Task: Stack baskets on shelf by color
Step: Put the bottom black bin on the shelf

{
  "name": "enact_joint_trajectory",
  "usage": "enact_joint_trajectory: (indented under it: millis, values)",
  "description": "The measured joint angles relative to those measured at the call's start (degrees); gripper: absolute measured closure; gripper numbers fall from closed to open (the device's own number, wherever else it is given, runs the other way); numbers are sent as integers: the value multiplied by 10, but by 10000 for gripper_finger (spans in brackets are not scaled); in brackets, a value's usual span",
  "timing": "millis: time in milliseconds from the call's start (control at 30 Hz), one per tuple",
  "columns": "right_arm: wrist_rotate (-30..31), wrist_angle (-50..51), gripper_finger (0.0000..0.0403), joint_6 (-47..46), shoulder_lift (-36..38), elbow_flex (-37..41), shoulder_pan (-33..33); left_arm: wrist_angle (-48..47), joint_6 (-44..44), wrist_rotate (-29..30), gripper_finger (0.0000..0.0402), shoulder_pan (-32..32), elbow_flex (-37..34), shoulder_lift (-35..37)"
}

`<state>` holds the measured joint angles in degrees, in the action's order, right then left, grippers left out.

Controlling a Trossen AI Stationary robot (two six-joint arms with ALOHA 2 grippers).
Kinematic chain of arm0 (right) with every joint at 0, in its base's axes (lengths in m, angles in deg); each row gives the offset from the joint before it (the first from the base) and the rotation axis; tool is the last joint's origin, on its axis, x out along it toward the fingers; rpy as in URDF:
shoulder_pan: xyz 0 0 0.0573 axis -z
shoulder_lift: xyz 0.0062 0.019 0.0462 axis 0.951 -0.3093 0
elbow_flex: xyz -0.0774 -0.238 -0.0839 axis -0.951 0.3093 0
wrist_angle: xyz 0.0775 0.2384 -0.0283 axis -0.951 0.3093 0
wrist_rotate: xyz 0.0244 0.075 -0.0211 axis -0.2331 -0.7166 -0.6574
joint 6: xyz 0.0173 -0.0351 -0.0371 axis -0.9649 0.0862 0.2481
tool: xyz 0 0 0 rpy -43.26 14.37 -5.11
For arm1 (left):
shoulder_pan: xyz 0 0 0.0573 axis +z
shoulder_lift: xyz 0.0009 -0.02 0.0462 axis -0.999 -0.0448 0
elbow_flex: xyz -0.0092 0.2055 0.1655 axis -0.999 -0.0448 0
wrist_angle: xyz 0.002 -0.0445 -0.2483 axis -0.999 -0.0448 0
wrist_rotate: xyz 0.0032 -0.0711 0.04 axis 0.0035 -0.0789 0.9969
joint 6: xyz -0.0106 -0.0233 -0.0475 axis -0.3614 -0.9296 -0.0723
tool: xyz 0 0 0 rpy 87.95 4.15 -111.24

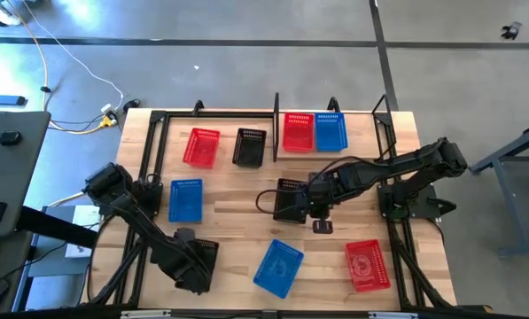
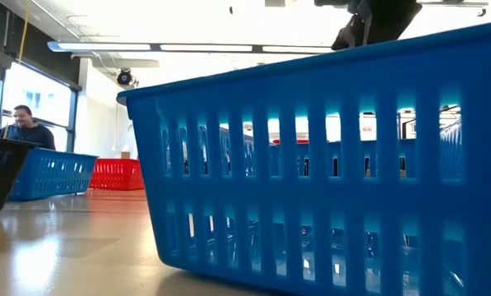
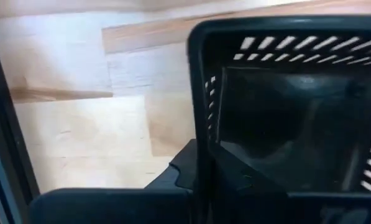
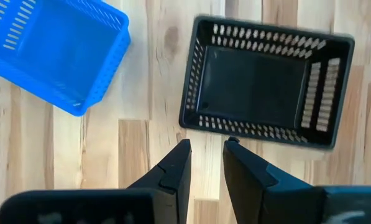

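High view: I judge nothing stacked on the shelf (image 1: 276, 124) yet. The left gripper (image 1: 193, 260) jaws grip one black basket (image 3: 284, 124); the right gripper (image 4: 207, 144) jaws hang parted, empty, beside another black basket (image 4: 266, 87) on the worktop (image 1: 237, 213).

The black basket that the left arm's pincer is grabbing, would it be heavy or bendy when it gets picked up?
Probably light: the black basket has thin walls full of slots. It may flex a little, since the left pincer pinches just one wall at the rim. Held by that one side, it could hang tilted. It looks empty, so nothing should spill.
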<state>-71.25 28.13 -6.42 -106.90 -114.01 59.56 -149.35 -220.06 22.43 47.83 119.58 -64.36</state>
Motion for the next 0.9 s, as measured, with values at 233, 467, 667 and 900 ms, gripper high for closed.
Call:
enact_joint_trajectory:
  millis: [233,467,667,900]
  values:
    - [-25,-54,322,34,0,0,-1,2,13,61,399,31,0,48]
    - [-48,-139,322,76,0,0,-8,0,37,143,401,78,0,99]
    - [-45,-210,322,133,0,0,-23,1,114,177,401,144,0,136]
    - [-5,-285,322,203,0,0,-34,1,242,214,401,232,33,151]
